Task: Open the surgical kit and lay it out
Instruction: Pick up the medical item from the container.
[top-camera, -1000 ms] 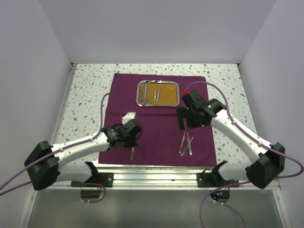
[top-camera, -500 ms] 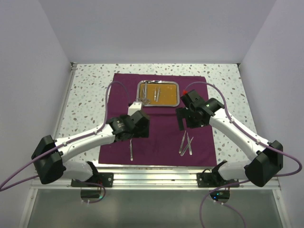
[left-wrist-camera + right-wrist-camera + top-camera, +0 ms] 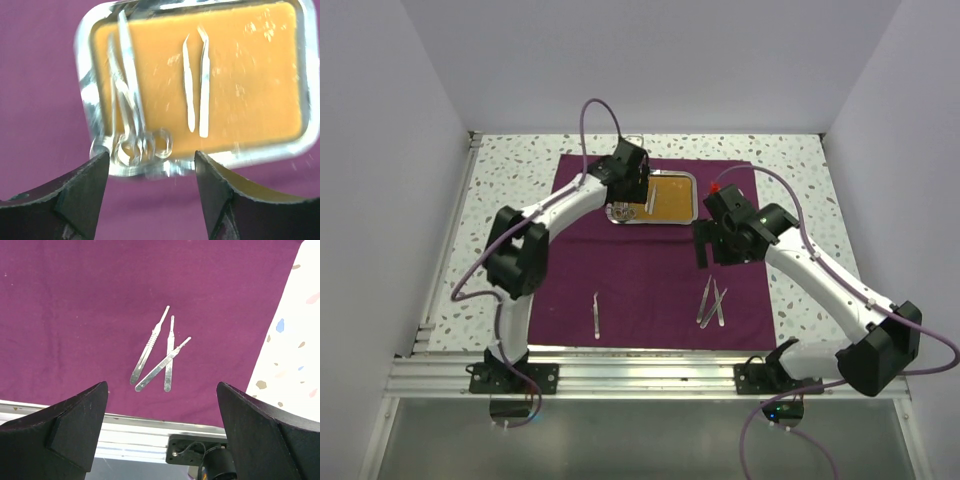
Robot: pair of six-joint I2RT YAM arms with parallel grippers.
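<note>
Near me on the cloth (image 3: 650, 270) lie a lone tool (image 3: 596, 315) and three tools (image 3: 159, 352). My right gripper (image 3: 162, 410) hangs above those three, fingers spread, empty. Farther off, my left gripper (image 3: 150, 162) is spread wide and empty over the tray (image 3: 260, 154), which has tweezers (image 3: 196, 82) and scissors (image 3: 131, 115) inside.

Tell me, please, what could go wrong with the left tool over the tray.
The ring-handled instruments lie overlapped at the steel tray's end, so the left tool may lift several or snag one. Their rings lie over the rim; a pull could drag the tray across the cloth.
</note>
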